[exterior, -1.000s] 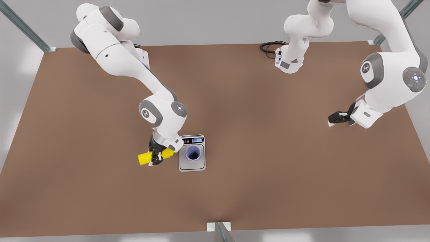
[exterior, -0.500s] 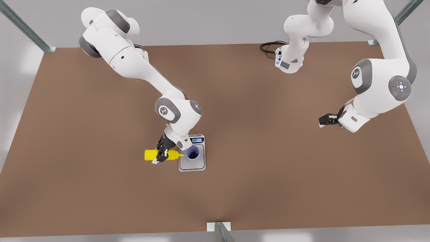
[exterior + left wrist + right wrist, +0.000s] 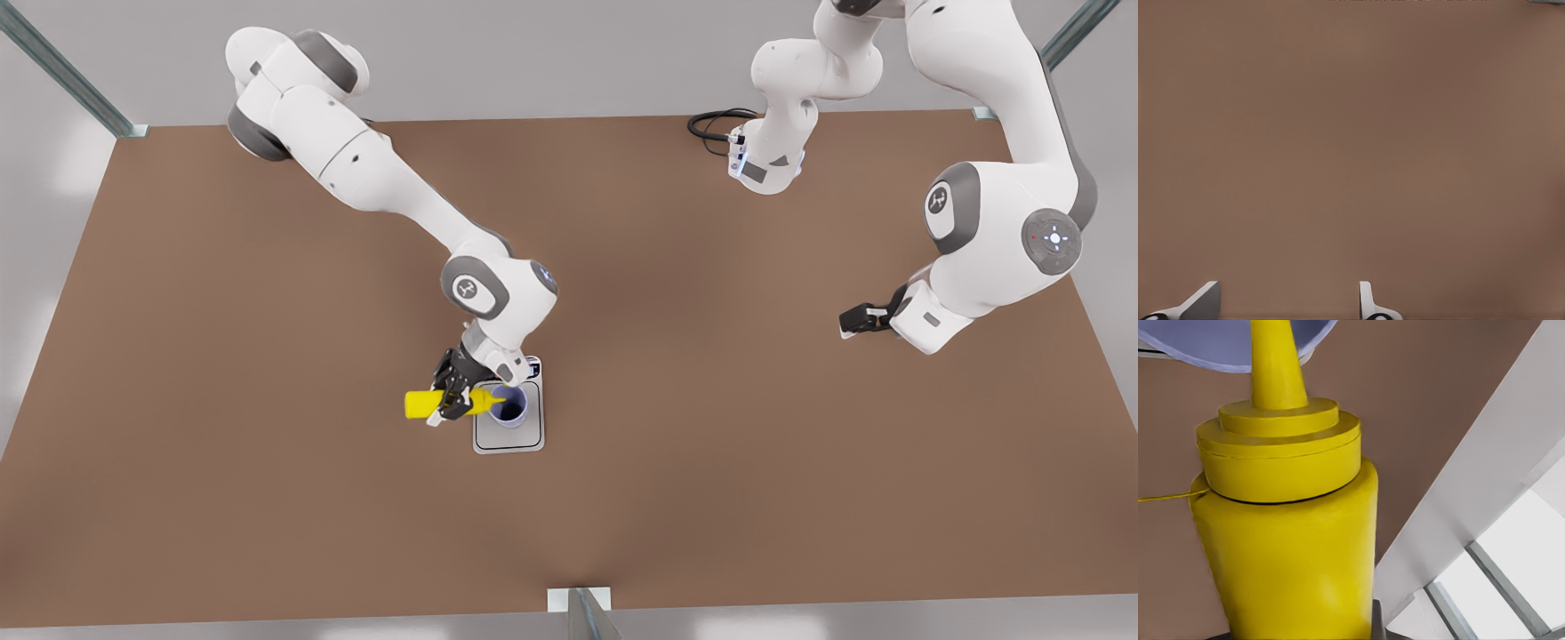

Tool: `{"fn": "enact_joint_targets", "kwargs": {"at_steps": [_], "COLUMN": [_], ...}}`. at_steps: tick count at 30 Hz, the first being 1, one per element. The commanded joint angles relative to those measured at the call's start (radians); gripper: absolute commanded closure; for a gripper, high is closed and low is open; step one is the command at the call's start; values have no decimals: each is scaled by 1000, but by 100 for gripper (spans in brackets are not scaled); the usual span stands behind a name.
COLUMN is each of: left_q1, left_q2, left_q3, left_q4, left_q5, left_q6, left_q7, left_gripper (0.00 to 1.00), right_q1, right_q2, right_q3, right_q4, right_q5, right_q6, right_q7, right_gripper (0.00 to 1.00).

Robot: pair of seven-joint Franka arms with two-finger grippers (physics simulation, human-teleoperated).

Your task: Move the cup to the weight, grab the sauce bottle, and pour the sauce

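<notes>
On the bench [image 3: 267, 498] I count one sauce bottle [image 3: 425, 404], one cup [image 3: 512, 411] and one weight [image 3: 508, 434]. Two arms reach over it, so two grippers: the right gripper [image 3: 452, 396] and the left gripper [image 3: 855, 322].

The left gripper [image 3: 1288, 301] hangs above a bare stretch of brown table [image 3: 1351, 147]. Its two pale grey fingertips [image 3: 1203, 300] poke into the frame at one edge, set well apart, with nothing but table showing between them. One tip is wedge-shaped and slanted; the other is a narrow upright sliver. The table's surface is plain and even in colour. Far from the fingertips, at the opposite edge, a thin light band marks the table's border.
</notes>
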Motion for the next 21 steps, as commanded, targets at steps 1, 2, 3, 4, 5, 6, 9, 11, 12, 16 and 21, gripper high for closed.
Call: {"fn": "enact_joint_targets", "kwargs": {"at_steps": [1, 2, 3, 4, 5, 6, 9, 11, 12, 16, 21], "left_q1": [-1, -1, -1, -7, -9, -9, -9, -9, -9, -9, -10], "left_q2": [0, 0, 0, 0, 0, 0, 1, 3, 3, 5, 3], "left_q3": [0, 0, -1, -1, -1, -1, -1, -1, -1, -1, -1], "left_q4": [0, 0, 0, 0, 0, 0, 0, 0, 0, 0, 0], "left_q5": [0, 0, 0, 0, 0, 0, 0, 0, 0, 0, 0], "left_q6": [0, 0, 0, -2, -6, -6, -5, -5, -5, -5, -5], "left_q7": [0, 0, -2, -5, -11, -11, -9, -9, -9, -9, -12], "left_gripper": [0, 0, 0, 0, 0, 0, 0, 0, 0, 0, 0], "right_q1": [-1, 1, -1, -1, 1, 1, 1, 1, 1, -9, -19], "right_q2": [1, 1, 2, 5, 5, 5, 7, 7, 7, 1, -2], "right_q3": [0, -9, -11, -12, -23, -23, -23, -25, -23, -23, -25], "right_q4": [0, 0, -2, -3, -2, -2, -2, -2, -2, 15, 126], "right_q5": [-2, -2, -2, -5, -10, -10, -10, -10, -10, 4, 287], "right_q6": [-3, -7, -7, -7, -7, -7, -7, -7, -7, -9, -10], "right_q7": [0, 0, 0, 0, 0, 0, 0, 0, -1, 0, 5], "right_gripper": [45, 45, 45, 45, 45, 45, 45, 45, 45, 45, 45]}}
